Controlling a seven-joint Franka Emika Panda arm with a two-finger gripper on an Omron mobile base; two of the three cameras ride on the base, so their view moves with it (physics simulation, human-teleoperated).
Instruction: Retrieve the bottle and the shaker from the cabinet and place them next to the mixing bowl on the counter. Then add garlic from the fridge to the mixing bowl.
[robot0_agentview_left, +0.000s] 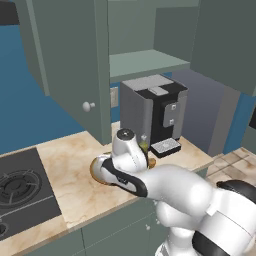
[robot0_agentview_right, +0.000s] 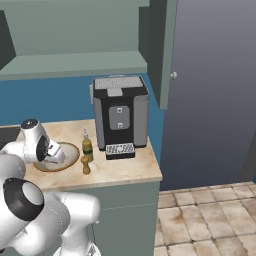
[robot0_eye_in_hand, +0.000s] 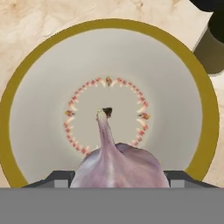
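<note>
Mixing bowl (robot0_eye_in_hand: 109, 57) sits directly under the pincer (robot0_eye_in_hand: 118, 181), dead ahead along its approach line in the hand view; the ochre rim rings the whole frame and the patterned floor of the bowl lies just past the garlic's tip. On the counter (robot0_agentview_left: 65, 175) the bowl (robot0_agentview_right: 67, 157) shows beneath the hand, with the coffee machine (robot0_agentview_right: 120, 112) off to the pincer's far side. Bottle (robot0_agentview_right: 87, 145) and shaker (robot0_agentview_right: 86, 165) stand upright just beside the bowl's rim, between bowl and machine, so that part looks done. Garlic (robot0_eye_in_hand: 118, 164) is clamped between the fingertips (robot0_eye_in_hand: 59, 178), bulb at the jaws, stem pointing away from the pincer toward the bowl's centre, so its long axis runs along the approach line. Garlic appears clear of the bowl floor, not touching. My read: only the release is left, and a straight drop should land inside the rim, slightly off centre at worst.
</note>
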